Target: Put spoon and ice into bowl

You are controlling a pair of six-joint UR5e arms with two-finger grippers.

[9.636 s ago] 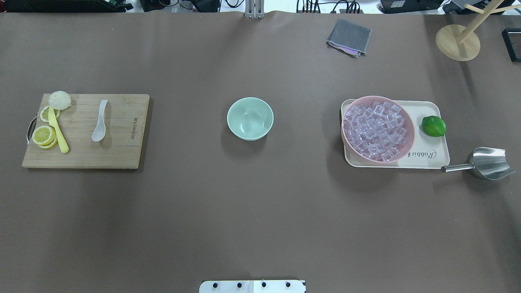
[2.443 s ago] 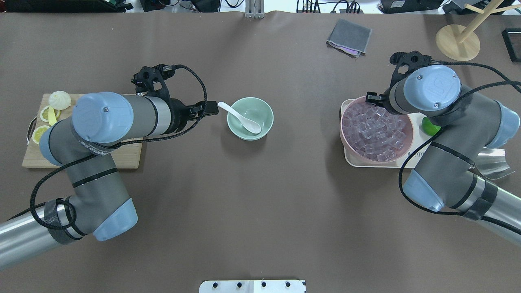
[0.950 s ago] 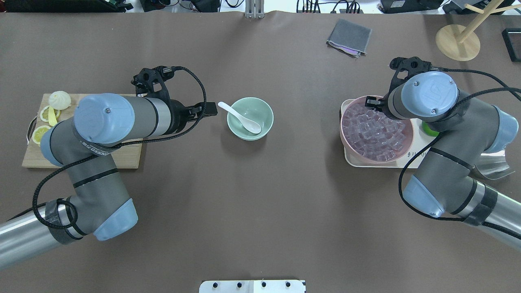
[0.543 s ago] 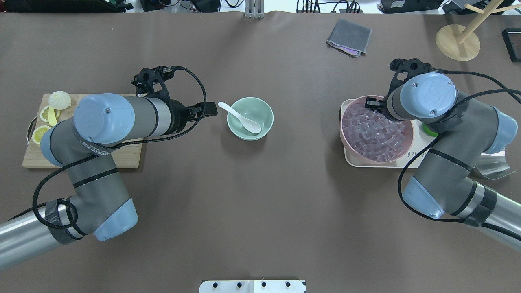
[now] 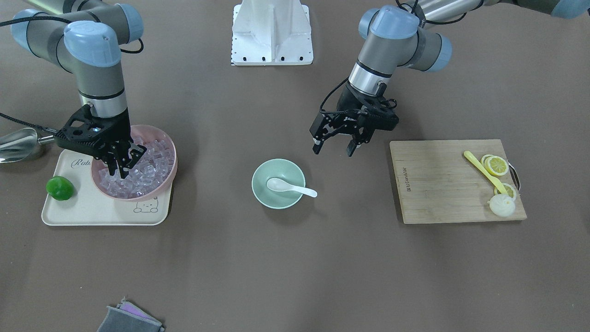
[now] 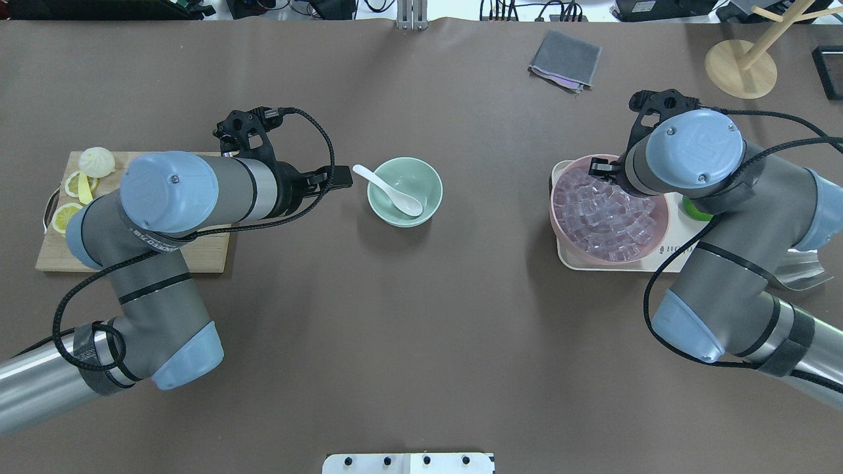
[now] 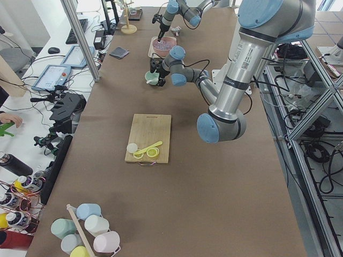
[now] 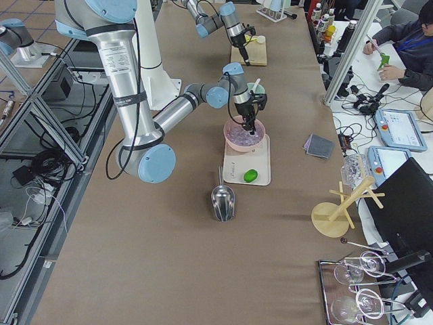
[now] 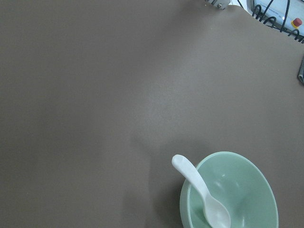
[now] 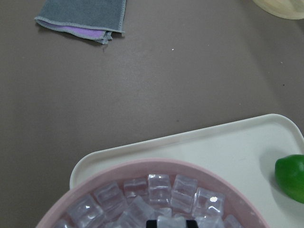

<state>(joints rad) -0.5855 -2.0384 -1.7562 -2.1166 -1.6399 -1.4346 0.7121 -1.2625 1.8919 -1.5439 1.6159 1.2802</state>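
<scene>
The right gripper [image 5: 120, 171] was sunk into the pink bowl [image 5: 174, 154], pointing straight down so its narrow tips could work in among the packed cubes. In the wrist view the two black fingertips [image 10: 151, 223] flanked a single ice cube [image 10: 171, 221] that filled the gap, so the jaws looked drawn in on that cube, probably to lift it alone. The heap lay all round it, the pink bowl sat on the cream tray [image 5: 92, 213], and a lime [image 5: 60, 188] rested beside it.

The left gripper [image 5: 333, 152] hung with its jaws wide apart and nothing between them, just beside the mint-green bowl [image 5: 276, 199] and clear of the rim. The white spoon [image 5: 290, 186] lay in that bowl, scoop down inside and handle propped over the edge, so that half appeared finished. No ice was in the mint-green bowl yet.
</scene>
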